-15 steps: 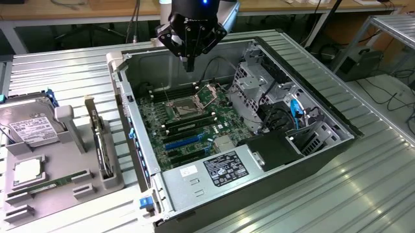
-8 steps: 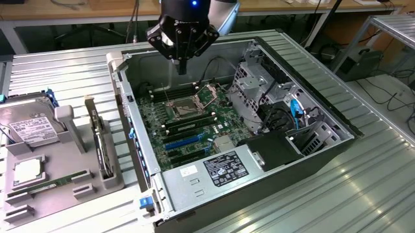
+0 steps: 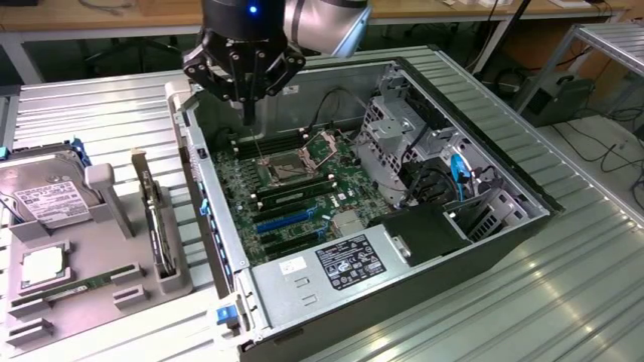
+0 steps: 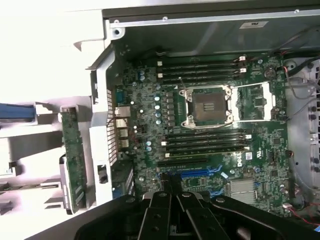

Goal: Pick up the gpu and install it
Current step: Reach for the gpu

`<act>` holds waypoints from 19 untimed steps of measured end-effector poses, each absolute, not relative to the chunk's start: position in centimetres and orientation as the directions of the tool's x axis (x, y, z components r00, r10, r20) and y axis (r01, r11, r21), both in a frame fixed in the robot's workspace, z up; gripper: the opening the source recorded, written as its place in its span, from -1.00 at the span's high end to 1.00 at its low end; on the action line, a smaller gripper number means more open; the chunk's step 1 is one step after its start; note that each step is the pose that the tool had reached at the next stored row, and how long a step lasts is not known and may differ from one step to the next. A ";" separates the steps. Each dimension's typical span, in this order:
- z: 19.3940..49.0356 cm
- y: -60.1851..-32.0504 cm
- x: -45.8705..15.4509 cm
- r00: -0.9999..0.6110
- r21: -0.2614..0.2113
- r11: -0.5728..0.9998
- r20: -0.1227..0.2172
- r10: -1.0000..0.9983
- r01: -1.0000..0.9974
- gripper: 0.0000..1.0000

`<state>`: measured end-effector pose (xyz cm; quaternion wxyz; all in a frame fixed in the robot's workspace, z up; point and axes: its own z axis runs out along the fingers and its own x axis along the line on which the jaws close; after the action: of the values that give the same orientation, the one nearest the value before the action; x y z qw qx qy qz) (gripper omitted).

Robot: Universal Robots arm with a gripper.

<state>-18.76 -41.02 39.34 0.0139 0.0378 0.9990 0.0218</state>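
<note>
Gripper [image 3: 247,113] clenched, empty, held over motherboard [image 3: 292,173] in open case [image 3: 443,290]. gpu [image 3: 153,219] seated upright in tray [image 3: 141,317] slot, 7 o'clock from gripper in exterior view.

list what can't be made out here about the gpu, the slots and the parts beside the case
- gpu: exterior view, it stands on edge in the grey holder, so its cooler face is hidden.
- expansion slots: wrist view, the shut gripper covers some of them.
- hard drive: exterior view, label print too small to read.
- arm: exterior view, cut off by the top edge.
</note>
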 end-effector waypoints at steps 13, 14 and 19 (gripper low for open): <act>39.2 -42.3 -24.8 -0.997 0.045 0.996 -0.026 0.076 0.075 0.79; 39.1 -42.4 -25.3 -0.997 0.045 0.996 -0.026 0.076 0.075 0.79; 38.6 -43.0 -27.3 -0.997 0.045 0.996 -0.026 0.076 0.075 0.79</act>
<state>-27.29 -43.04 38.59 0.0140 0.0378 0.9989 0.0218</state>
